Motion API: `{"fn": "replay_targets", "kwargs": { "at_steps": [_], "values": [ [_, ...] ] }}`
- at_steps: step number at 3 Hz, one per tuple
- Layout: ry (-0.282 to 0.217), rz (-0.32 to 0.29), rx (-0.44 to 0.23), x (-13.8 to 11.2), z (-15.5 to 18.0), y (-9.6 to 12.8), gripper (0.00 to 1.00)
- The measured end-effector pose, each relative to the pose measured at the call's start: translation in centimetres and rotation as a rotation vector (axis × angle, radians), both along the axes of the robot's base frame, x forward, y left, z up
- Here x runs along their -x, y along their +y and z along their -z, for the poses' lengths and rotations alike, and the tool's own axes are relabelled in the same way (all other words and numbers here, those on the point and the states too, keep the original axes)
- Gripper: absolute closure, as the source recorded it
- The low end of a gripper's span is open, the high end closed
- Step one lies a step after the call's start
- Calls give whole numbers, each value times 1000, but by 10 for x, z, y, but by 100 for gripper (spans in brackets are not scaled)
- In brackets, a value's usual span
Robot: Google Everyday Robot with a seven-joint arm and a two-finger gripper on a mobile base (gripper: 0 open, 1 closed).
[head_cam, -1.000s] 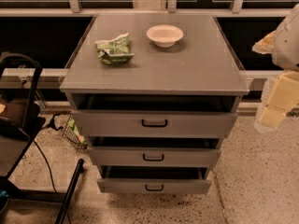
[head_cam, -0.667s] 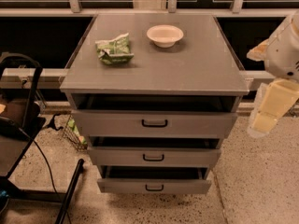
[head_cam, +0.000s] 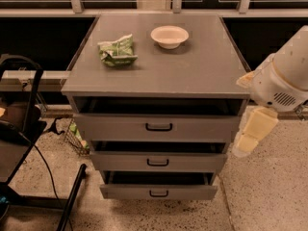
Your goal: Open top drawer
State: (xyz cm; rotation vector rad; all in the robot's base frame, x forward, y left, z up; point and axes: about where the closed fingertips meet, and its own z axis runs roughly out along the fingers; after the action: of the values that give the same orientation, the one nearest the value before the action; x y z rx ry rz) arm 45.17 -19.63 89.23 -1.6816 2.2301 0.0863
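The grey cabinet point(head_cam: 159, 66) has three drawers. The top drawer point(head_cam: 115, 128) has the widest, tallest front and a small black bar handle point(head_cam: 159, 127) at its centre. It stands pulled out a little, with a dark gap under the cabinet top. The two narrower drawers below, the middle point(head_cam: 159, 161) and the bottom point(head_cam: 159, 192), also stand slightly out. My gripper point(head_cam: 245, 141) hangs from the white arm point(head_cam: 284, 81) just off the cabinet's right side, a little higher than the cabinet top. It is apart from the handle and holds nothing that I can see.
A green crumpled bag point(head_cam: 117, 50) and a white bowl point(head_cam: 169, 36) sit on the cabinet top. A black frame with cables point(head_cam: 21, 109) stands at the left, with a wire basket point(head_cam: 77, 138) beside the cabinet. Speckled floor point(head_cam: 269, 191) lies in front and to the right.
My gripper and arm have moved left and down, from well right of the cabinet to close beside its right edge. The drawers have not moved.
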Motion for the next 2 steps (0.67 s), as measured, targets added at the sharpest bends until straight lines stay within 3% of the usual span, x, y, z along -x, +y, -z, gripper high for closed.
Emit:
{"fn": "replay_targets", "kwargs": {
  "at_steps": [1,2],
  "values": [
    [5,8,-60,-3,42,6,0],
    [-30,22,-95,-8,75,9,0]
  ]
}}
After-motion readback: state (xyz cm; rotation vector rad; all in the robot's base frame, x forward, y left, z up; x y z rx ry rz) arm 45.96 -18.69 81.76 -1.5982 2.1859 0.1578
